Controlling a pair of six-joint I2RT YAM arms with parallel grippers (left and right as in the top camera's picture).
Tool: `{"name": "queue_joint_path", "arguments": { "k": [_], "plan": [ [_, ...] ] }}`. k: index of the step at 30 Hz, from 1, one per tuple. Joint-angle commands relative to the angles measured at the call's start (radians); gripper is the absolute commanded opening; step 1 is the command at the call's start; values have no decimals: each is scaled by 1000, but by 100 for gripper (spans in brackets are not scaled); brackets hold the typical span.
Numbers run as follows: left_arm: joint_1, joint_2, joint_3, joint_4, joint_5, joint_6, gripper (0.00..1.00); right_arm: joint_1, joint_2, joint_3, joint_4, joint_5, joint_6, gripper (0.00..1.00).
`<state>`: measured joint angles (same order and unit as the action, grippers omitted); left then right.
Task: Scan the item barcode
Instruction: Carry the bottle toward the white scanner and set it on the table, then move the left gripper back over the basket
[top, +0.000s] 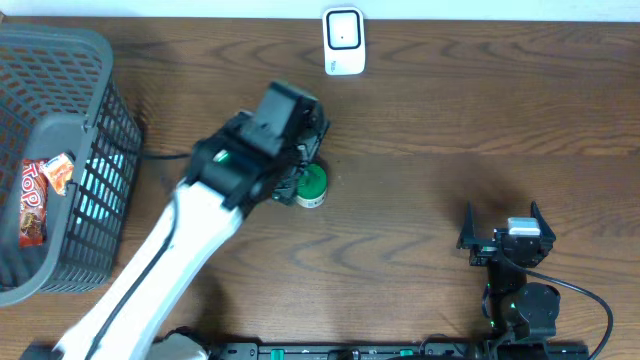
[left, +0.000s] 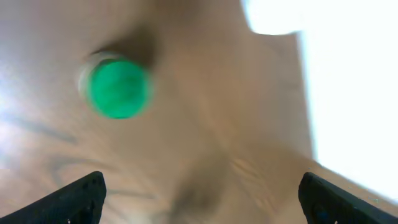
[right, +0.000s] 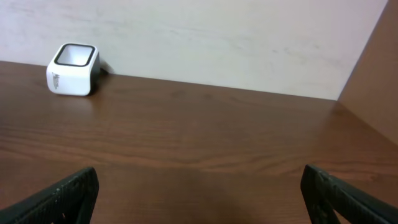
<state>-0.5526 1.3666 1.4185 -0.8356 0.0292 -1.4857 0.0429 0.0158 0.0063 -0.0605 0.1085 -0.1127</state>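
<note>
The item is a small round container with a green lid (top: 312, 186) and a pale side, resting on the wooden table just right of my left gripper (top: 293, 178). In the left wrist view the green lid (left: 118, 88) is blurred and lies ahead and to the left of my open left gripper (left: 202, 193), clear of its fingers. No barcode shows on it. The white scanner (top: 343, 41) stands at the table's back edge and also shows in the right wrist view, scanner (right: 73, 60) far left. My right gripper (top: 503, 235) rests open near the front right, right gripper (right: 200, 186) holding nothing.
A grey mesh basket (top: 95, 60) stands at the far left with a red snack pack (top: 33, 200) inside. A pale wall (right: 217, 37) rises behind the table's back edge.
</note>
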Motion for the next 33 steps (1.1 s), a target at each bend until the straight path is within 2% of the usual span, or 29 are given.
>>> {"name": "queue_joint_path", "arguments": {
  "k": [1, 5, 8, 11, 13, 18, 21, 24, 30, 33],
  "plan": [
    [3, -149, 2, 84, -100, 281, 99, -10, -2, -1, -3, 10, 11, 99],
    [3, -335, 2, 283, -190, 653, 100, -10, -2, -1, -3, 10, 11, 99],
    [3, -463, 2, 384, -263, 881, 98, -10, -2, -1, -3, 10, 11, 99],
    [3, -568, 2, 432, -383, 1058, 98, -10, -2, -1, -3, 10, 11, 99],
    [4, -630, 2, 441, -555, 1144, 98, -10, -2, -1, -3, 10, 11, 99],
    [3, -710, 2, 441, -1093, 1179, 98, -10, -2, -1, -3, 10, 11, 99],
    [3, -715, 1, 440, -1299, 1179, 98, -10, -2, -1, -3, 10, 11, 99],
    [4, -711, 1, 433, -1356, 1179, 98, -10, -2, -1, -3, 10, 11, 99],
    [5, -695, 1, 463, -1358, 1187, 98, -10, -2, -1, -3, 10, 11, 99],
    [4, -668, 1, 553, -1358, 1307, 98, -10, -2, -1, -3, 10, 11, 99]
  ]
}}
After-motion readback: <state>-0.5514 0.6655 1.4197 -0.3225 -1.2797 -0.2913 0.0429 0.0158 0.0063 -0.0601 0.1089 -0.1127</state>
